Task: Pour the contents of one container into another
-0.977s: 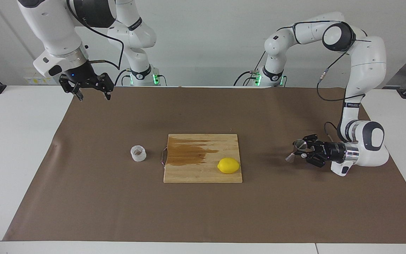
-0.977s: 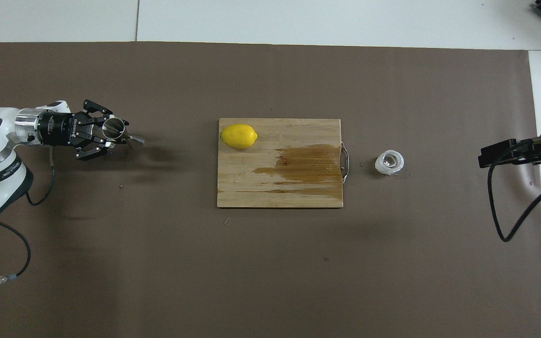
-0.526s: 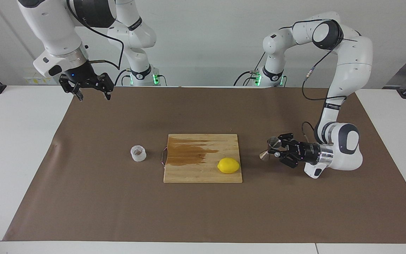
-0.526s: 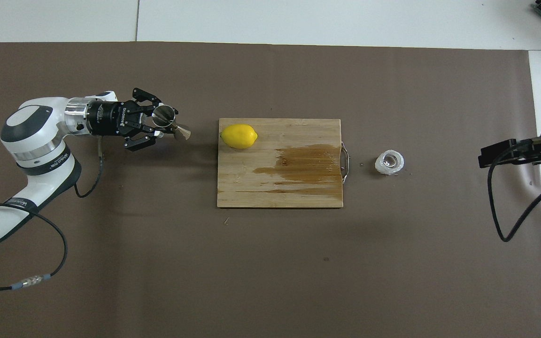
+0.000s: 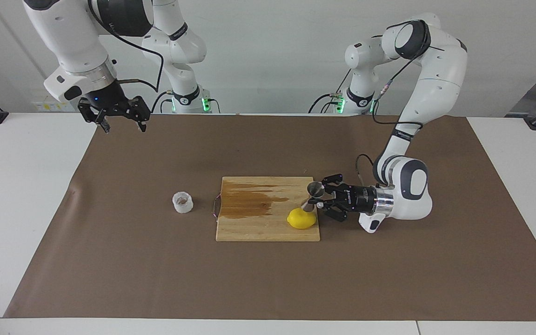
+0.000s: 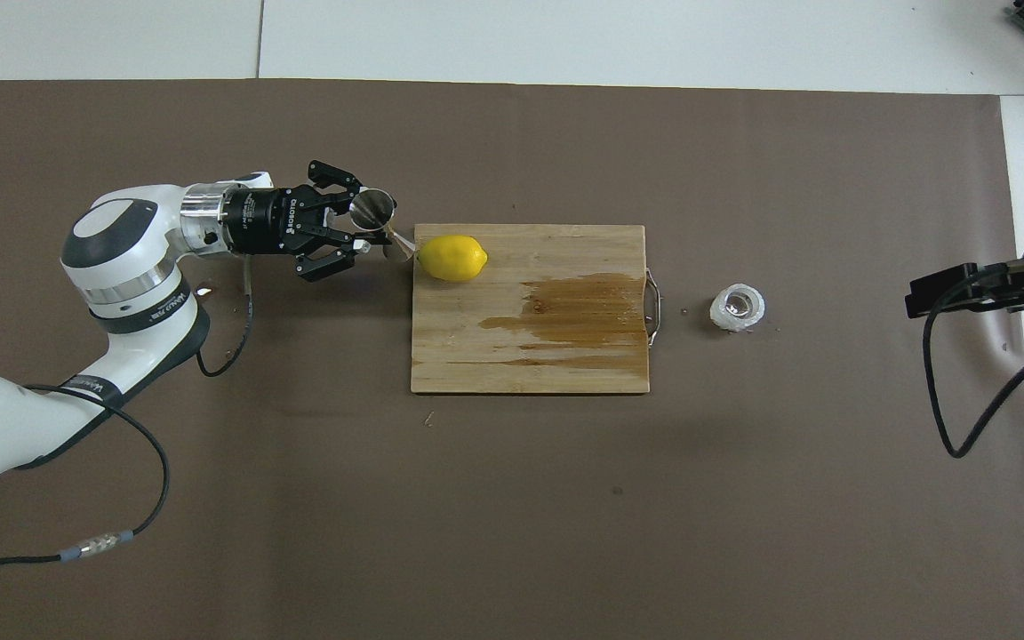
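Note:
The small whitish ribbed cup [image 5: 183, 202] [image 6: 737, 308] stands upright on the brown paper, beside the handle end of the cutting board [image 5: 258, 230] [image 6: 530, 364], toward the right arm's end of the table. My left gripper [image 5: 317, 197] [image 6: 370, 229] lies level, shut on the waist of the steel jigger [image 5: 315, 188] [image 6: 373, 208]. The jigger is tilted and hangs over the board's edge at the left arm's end, just by the lemon [image 5: 302, 218] [image 6: 452, 258]. My right gripper [image 5: 123, 126] waits open and empty, raised over the paper's edge at its own end.
A brown wet stain [image 5: 249, 202] [image 6: 579, 311] covers the board's half toward the cup. Brown paper [image 5: 268, 279] covers most of the table, with white tabletop [image 5: 16, 209] at both ends. A black cable [image 6: 965, 391] hangs from the right arm.
My left arm has carried the jigger from its own end of the table to the board's edge by the lemon. The right arm and the cup have not moved.

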Tool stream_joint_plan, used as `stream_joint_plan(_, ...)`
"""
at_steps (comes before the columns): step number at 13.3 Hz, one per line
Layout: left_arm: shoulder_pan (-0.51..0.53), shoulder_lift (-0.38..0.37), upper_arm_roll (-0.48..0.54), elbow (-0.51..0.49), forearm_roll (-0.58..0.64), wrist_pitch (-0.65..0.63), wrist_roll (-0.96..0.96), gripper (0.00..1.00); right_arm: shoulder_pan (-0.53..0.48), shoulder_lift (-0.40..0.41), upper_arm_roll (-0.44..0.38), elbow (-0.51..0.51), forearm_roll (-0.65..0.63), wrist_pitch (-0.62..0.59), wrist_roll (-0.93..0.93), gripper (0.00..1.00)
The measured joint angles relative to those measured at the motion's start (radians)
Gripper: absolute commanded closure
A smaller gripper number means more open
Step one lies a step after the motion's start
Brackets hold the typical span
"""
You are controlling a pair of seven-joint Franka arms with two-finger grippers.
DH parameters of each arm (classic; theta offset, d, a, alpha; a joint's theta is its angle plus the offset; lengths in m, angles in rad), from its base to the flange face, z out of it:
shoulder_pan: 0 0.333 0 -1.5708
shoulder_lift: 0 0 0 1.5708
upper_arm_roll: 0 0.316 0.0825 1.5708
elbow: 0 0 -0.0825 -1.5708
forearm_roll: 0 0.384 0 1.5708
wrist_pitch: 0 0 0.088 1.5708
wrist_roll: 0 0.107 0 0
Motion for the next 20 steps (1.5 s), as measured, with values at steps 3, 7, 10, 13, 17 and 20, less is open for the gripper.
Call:
stream_joint_plan(3, -0.075, 0.0, 0.0, -0.002, -0.024, 0.072, 0.024, 1.0, 0.0, 0.0, 0.0, 0.0, 0.0, 0.0, 0.0, 0.0)
stream_joint_plan(7, -0.134, -0.002, 0.001, -0.001, -0.056, 0.122, 0.04, 1.0, 0.0, 0.0, 0.0, 0.0, 0.0, 0.0, 0.0, 0.0)
stream_joint_plan(10, -0.171, -0.005, 0.001, 0.009, -0.066, 0.163, 0.06, 1.0, 0.0, 0.0, 0.0, 0.0, 0.0, 0.0, 0.0, 0.0)
stream_joint_plan(13, -0.197, -0.006, 0.004, 0.039, -0.067, 0.178, 0.061, 1.0, 0.0, 0.0, 0.0, 0.0, 0.0, 0.0, 0.0, 0.0)
stream_joint_plan(17, -0.22, 0.003, 0.01, 0.069, -0.056, 0.194, 0.063, 1.0, 0.0, 0.0, 0.0, 0.0, 0.0, 0.0, 0.0, 0.0)
stream_joint_plan(20, -0.226, 0.038, 0.01, 0.104, -0.008, 0.194, 0.061, 1.0, 0.0, 0.0, 0.0, 0.0, 0.0, 0.0, 0.0, 0.0)
